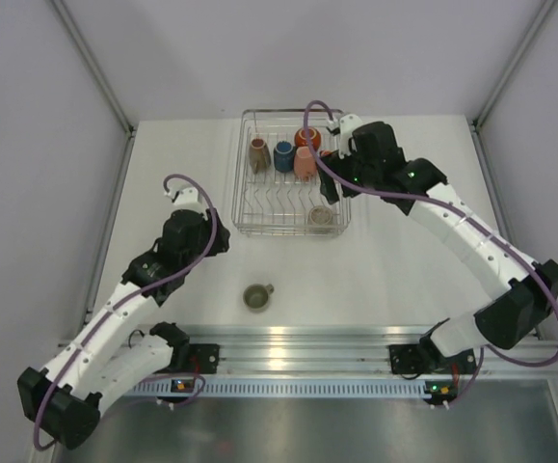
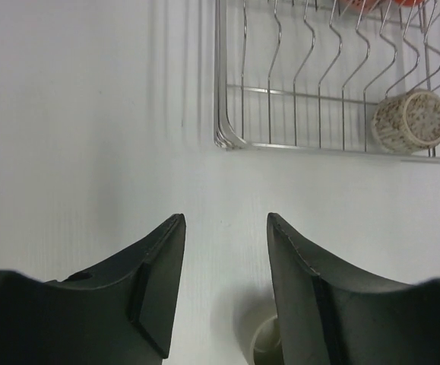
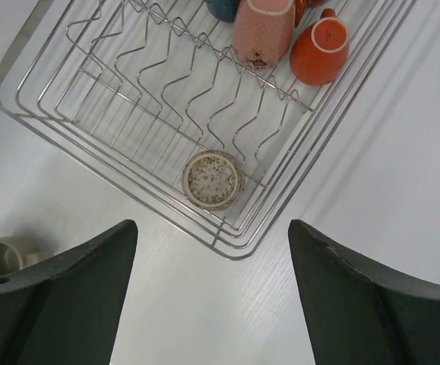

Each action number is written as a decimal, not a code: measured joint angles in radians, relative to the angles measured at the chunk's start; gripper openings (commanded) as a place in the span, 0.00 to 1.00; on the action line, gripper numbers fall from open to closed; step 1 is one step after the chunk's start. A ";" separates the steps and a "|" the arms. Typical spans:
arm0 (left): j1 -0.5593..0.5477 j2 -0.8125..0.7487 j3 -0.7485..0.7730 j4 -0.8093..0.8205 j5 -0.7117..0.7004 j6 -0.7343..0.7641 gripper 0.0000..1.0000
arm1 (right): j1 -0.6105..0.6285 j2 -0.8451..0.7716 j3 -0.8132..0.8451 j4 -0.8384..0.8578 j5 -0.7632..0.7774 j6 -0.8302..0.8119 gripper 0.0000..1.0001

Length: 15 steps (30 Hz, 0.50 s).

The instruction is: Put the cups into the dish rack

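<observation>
The last olive cup (image 1: 257, 296) stands on the desk (image 1: 385, 280), just short of the dish rack (image 1: 243, 207) that holds the other cups (image 1: 283, 156). The left gripper (image 2: 223, 220) near it and the right gripper (image 3: 212, 228) over the rack's corner are both spread and empty. The next move, I judge, calls for lowering the left one around that cup.

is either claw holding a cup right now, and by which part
Nothing is held: the left claw and right claw are both open and empty.
</observation>
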 measured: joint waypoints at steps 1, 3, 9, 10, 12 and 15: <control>-0.018 0.000 -0.006 -0.017 -0.009 -0.017 0.52 | -0.003 -0.005 -0.017 0.004 0.000 0.003 0.81; -0.081 0.008 -0.023 -0.050 -0.039 -0.061 0.52 | -0.010 -0.020 -0.059 0.023 -0.004 0.011 0.81; -0.311 0.051 -0.095 -0.127 -0.094 -0.212 0.52 | -0.028 -0.089 -0.150 0.057 -0.019 0.038 0.82; -0.324 0.045 -0.113 -0.141 -0.097 -0.234 0.52 | -0.030 -0.103 -0.159 0.061 -0.021 0.043 0.81; -0.339 0.018 -0.145 -0.165 -0.097 -0.275 0.52 | -0.035 -0.132 -0.180 0.074 -0.032 0.050 0.82; -0.354 -0.030 -0.177 -0.190 -0.096 -0.325 0.52 | -0.038 -0.163 -0.202 0.085 -0.049 0.060 0.81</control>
